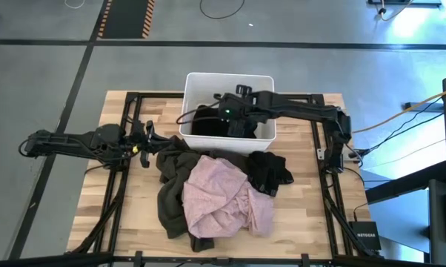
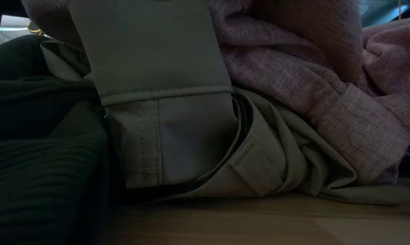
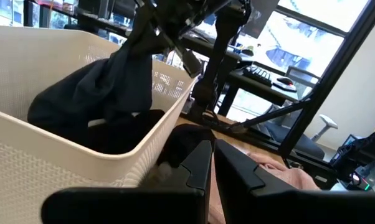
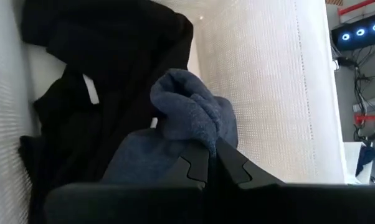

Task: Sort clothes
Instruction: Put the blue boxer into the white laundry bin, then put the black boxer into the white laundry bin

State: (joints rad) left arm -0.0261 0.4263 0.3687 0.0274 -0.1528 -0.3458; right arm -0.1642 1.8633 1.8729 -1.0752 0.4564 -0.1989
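Two dark pieces are already in the white bin [image 1: 197, 81] at 12 o'clock: a black garment [image 4: 106, 68], plus the blue-grey one [image 4: 187, 112] pinched in the right gripper [image 4: 209, 163]. Pink shirt [image 1: 223, 194], olive garment [image 1: 171, 200] and black clothes [image 1: 271, 170] remain at 6 o'clock. Left gripper [image 3: 212, 163] waits at 9, fingers closed, empty.

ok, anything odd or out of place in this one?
Nothing stands out. The right hand holds a blue-grey garment over the white bin; the pink shirt and olive garment lie heaped on the table.
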